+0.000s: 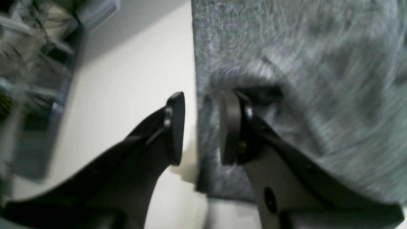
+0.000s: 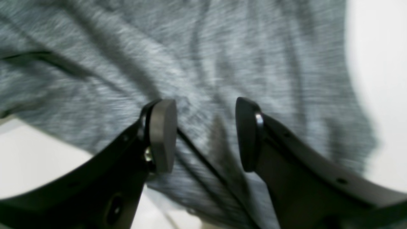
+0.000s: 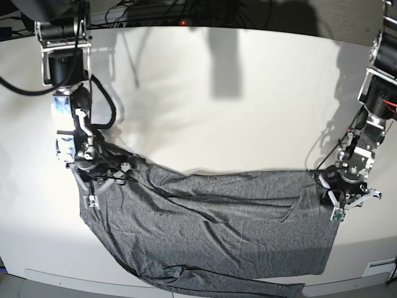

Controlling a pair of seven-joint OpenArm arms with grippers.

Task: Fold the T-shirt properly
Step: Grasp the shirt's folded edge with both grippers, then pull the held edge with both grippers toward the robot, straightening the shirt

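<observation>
The heather-grey knit T-shirt (image 3: 211, 230) lies rumpled and unfolded on the white table (image 3: 217, 112), left gripper (image 1: 202, 128) and right gripper (image 2: 206, 135) parted over its opposite edges, holding nothing.

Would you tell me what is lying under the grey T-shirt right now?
The T-shirt lies spread on the white table, bare around it. Whatever sits beneath the cloth itself is covered and cannot be seen.

Robot lab; white table (image 3: 205, 105); cable clutter (image 3: 167, 9) behind
</observation>
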